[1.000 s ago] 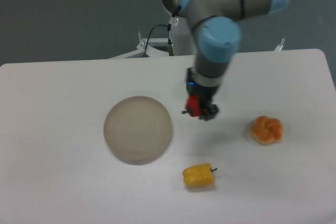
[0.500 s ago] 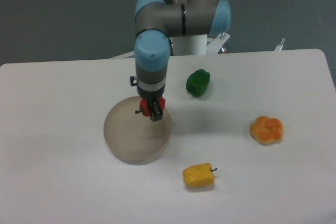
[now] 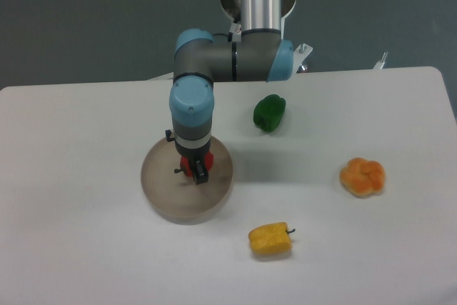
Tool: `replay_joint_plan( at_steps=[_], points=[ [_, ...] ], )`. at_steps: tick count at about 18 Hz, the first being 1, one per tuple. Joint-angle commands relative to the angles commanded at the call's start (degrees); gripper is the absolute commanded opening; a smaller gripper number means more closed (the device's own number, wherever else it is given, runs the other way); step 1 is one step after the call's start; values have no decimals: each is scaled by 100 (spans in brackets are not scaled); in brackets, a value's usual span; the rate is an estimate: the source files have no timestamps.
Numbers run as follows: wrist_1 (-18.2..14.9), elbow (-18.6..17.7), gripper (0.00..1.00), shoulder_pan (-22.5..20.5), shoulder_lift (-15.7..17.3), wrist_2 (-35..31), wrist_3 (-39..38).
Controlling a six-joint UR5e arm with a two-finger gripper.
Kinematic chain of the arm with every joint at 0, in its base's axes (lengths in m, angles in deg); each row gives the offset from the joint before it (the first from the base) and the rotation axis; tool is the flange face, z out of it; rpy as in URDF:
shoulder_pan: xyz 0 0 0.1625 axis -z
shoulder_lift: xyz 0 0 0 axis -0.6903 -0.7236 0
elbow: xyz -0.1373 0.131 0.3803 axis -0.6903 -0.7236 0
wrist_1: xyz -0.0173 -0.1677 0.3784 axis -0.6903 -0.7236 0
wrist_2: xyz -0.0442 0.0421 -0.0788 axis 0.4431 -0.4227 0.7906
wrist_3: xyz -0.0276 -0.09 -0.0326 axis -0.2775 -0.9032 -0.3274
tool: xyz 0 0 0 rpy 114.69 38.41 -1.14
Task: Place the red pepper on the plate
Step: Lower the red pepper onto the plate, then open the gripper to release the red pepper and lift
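You have a white table filling most of the view, with the arm reaching down from the far edge and bending toward the left. The plate lies left of centre on the table, directly under the wrist. Your gripper points straight down over the middle of the plate, its fingers closed against the red pepper, which shows only as red patches between and beside them. You cannot tell from this view whether the pepper touches the plate surface. The green pepper sits behind and to the right of the plate, well apart. An orange pastry-like item rests far right. The yellow pepper lies nearest the front edge, right of the plate.
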Motion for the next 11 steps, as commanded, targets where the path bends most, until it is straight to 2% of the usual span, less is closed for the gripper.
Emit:
replay_joint_plan(
  at_steps=[4, 7, 8, 11],
  points=[
    [-9, 158, 100, -114, 342, -44, 0],
    [-26, 176, 100, -710, 580, -18, 122],
    [-9, 193, 100, -1025, 633, -35, 358],
    [-70, 342, 100, -1405, 546, -61, 1263]
  ],
)
